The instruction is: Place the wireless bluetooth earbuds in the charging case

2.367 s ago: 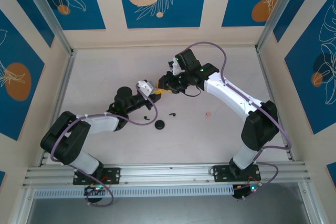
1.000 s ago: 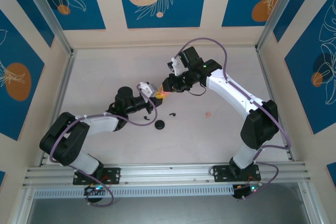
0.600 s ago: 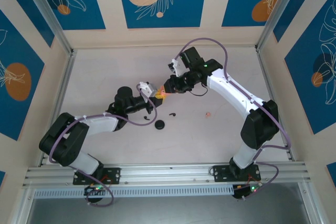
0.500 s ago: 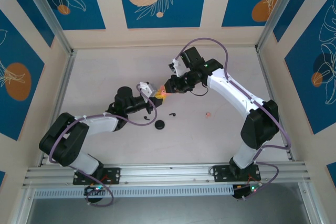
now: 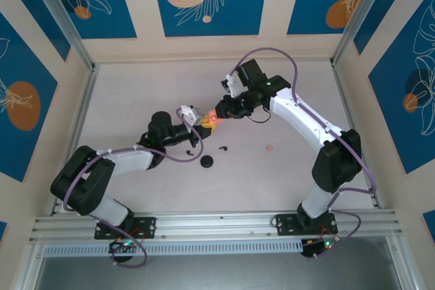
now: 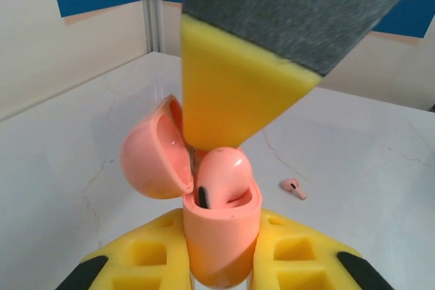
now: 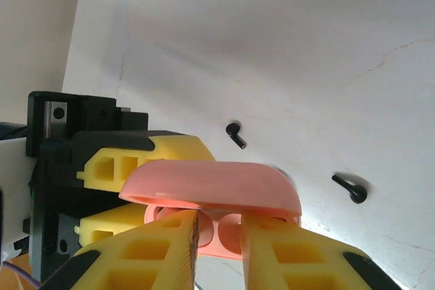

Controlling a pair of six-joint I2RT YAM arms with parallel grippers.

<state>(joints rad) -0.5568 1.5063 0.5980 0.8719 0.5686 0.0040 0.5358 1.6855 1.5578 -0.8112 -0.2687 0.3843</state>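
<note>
We see left gripper [image 6: 221,266] pinching the open pink case [image 6: 219,232]; right gripper [image 7: 219,236] touches the seated pink bud [image 6: 223,173], grip indeterminate.

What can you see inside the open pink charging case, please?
One pink earbud sits in the charging case; a yellow finger of the right end effector hides the rest.

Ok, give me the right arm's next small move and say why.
Probably press the pink earbud down a little with the right gripper: it sits in the open charging case, which the left gripper clamps, but its top stands well above the rim, so it looks not fully seated.
</note>
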